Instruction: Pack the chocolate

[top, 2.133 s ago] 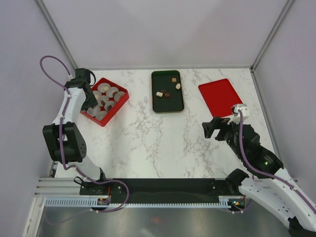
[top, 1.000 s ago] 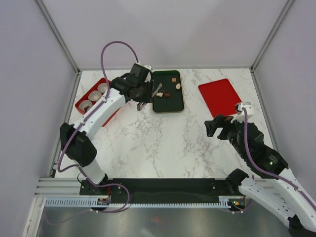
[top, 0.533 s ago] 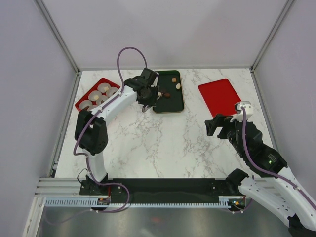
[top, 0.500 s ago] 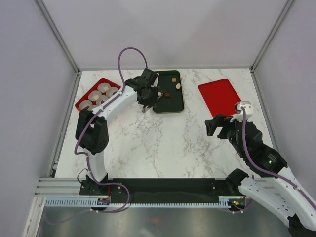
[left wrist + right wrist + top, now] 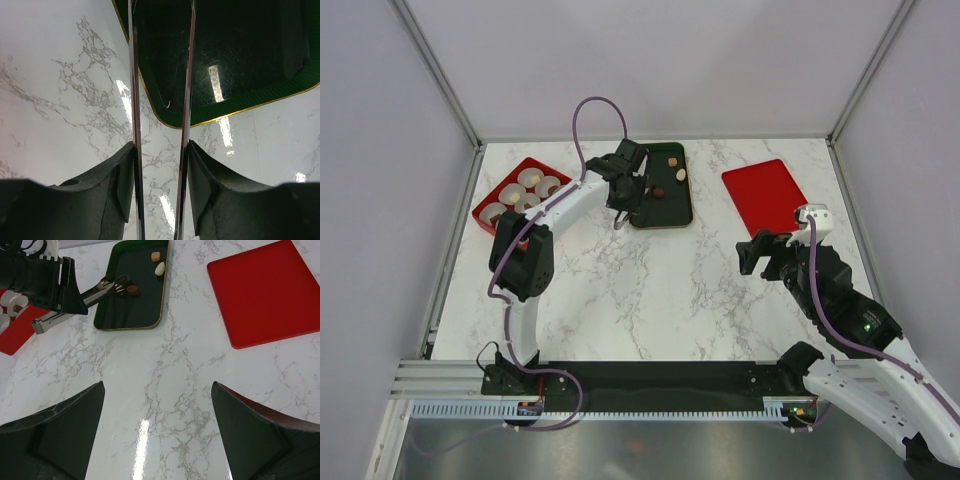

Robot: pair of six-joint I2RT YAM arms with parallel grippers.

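Clamping long metal tongs in my left pincer, I hold their tips just beside a small dark-brown chocolate on the dark green tray; it looks light, smooth, apt to skid, so pinch its middle gently. Right pincer gapes empty. My left wrist view cuts the tips off.

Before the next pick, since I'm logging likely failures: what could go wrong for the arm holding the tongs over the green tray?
1. The tongs in the left end effector have their tips beside the dark brown chocolate, not around it; squeezing may push it across the green tray.
2. The carry to the red box crosses open table; it could slip out.
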